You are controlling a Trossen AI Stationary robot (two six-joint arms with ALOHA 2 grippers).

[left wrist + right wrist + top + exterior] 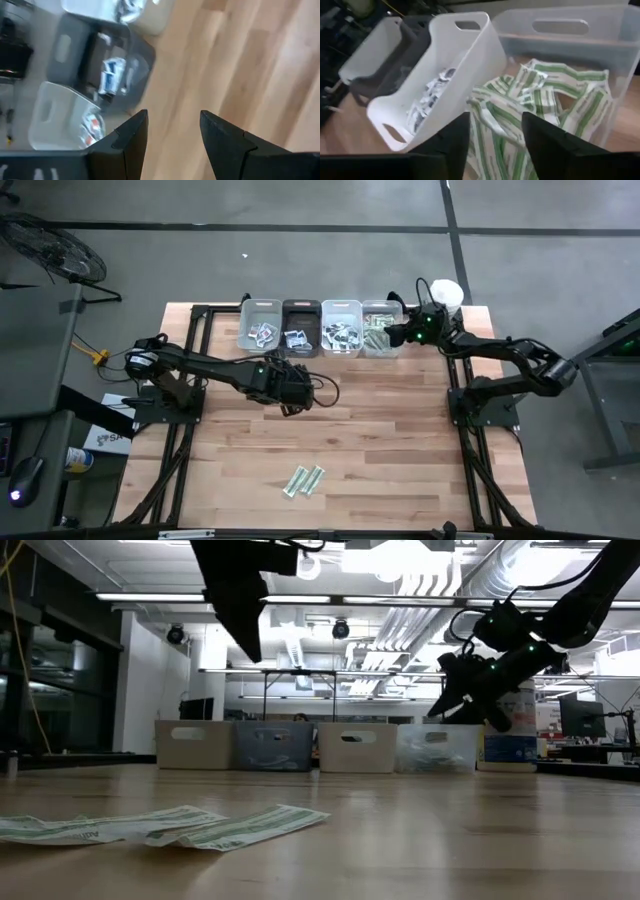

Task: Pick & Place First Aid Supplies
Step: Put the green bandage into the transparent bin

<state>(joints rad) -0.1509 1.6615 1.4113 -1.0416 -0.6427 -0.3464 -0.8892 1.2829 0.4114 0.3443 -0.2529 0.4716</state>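
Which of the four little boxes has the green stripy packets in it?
The clear bin at the row's right end, beside the white canister. The right gripper hovers open over it. The others hold white packets; only this see-through one holds the green-and-white strips.

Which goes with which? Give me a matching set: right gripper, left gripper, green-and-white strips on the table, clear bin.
Things:
1. right gripper
2. left gripper
3. loose green-and-white strips
4. clear bin

Places or states:
a. near table edge, apart from the bins
b. open, over bare wood beside the dark bin
c. holds a pile of green-and-white strips
d. open, above the clear bin

Pairs: 1-d, 2-b, 3-a, 4-c
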